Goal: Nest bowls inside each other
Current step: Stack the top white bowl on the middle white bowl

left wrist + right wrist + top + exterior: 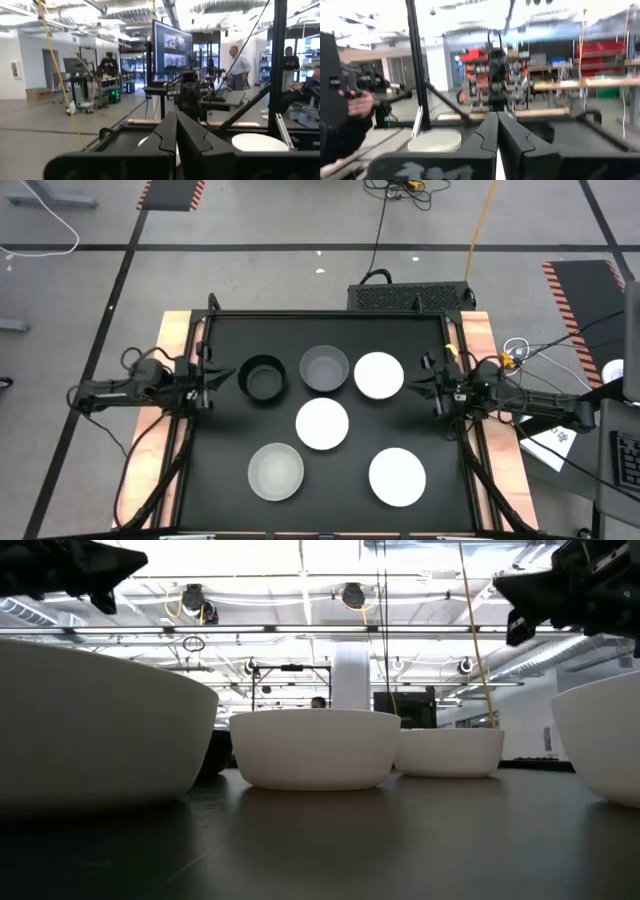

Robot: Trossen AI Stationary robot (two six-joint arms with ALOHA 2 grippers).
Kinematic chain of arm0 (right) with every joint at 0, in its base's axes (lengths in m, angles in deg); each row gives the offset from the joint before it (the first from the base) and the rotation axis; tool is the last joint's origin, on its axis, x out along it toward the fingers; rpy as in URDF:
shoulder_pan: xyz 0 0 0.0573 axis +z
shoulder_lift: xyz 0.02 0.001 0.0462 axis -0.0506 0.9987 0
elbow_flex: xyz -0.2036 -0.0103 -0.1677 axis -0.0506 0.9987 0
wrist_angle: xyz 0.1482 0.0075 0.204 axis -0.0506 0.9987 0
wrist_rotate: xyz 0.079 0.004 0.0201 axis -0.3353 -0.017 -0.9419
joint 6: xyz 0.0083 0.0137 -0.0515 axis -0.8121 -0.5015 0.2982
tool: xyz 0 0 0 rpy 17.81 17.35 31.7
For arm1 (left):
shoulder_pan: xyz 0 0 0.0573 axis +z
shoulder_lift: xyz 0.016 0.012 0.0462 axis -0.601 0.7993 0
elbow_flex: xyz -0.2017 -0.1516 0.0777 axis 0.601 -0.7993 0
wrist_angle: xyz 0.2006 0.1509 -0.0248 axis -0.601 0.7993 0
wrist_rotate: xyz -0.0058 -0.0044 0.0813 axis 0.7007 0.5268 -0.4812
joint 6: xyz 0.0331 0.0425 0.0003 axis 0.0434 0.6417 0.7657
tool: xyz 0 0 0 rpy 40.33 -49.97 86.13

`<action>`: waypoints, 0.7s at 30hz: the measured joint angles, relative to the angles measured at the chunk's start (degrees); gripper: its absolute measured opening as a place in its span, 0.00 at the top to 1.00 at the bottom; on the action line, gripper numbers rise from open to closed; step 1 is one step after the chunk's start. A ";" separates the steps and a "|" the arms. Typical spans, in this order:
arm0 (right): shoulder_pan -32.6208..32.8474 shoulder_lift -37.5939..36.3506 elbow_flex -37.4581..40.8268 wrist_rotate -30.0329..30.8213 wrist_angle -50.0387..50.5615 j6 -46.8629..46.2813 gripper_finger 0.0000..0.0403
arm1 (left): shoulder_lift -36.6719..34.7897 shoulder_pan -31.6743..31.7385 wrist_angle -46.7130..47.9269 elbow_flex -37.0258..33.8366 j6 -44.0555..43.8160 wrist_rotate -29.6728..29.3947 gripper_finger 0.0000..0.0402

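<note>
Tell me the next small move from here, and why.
Probably open the left gripper and bring it over the black bowl, the closest one to it. All six bowls sit apart on the table, none nested yet, and both grippers are shut and empty at the table's sides. The grey bowl right beside it looks like a handy target.

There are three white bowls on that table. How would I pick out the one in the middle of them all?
Start with the black table seen from above. Along its far edge sits a row of three bowls: black, grey and white. Just in front of the grey one is the middle white bowl; it alone has bowls on every side, while the other front white bowl sits near the right corner.
</note>
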 joint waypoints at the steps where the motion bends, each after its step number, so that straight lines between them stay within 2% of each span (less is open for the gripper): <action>1: 0.00 0.00 0.00 0.02 -0.79 -0.07 1.00 | -0.02 0.00 1.65 1.10 -0.05 -0.02 0.98; 5: -0.07 0.06 -0.82 2.89 -0.50 -0.21 1.00 | -0.02 0.00 8.42 4.70 -0.21 -0.76 0.98; 9: -0.96 1.22 -3.09 8.64 7.90 -0.24 1.00 | -0.02 0.02 12.03 6.37 -1.59 -4.02 0.98; 18: -2.45 6.04 -4.07 9.03 8.92 2.16 1.00 | 2.04 0.01 14.88 3.47 -3.83 -4.02 0.98; 21: -2.43 6.50 -3.51 8.95 6.26 3.20 1.00 | 2.21 0.00 14.71 1.46 -5.07 -4.02 0.98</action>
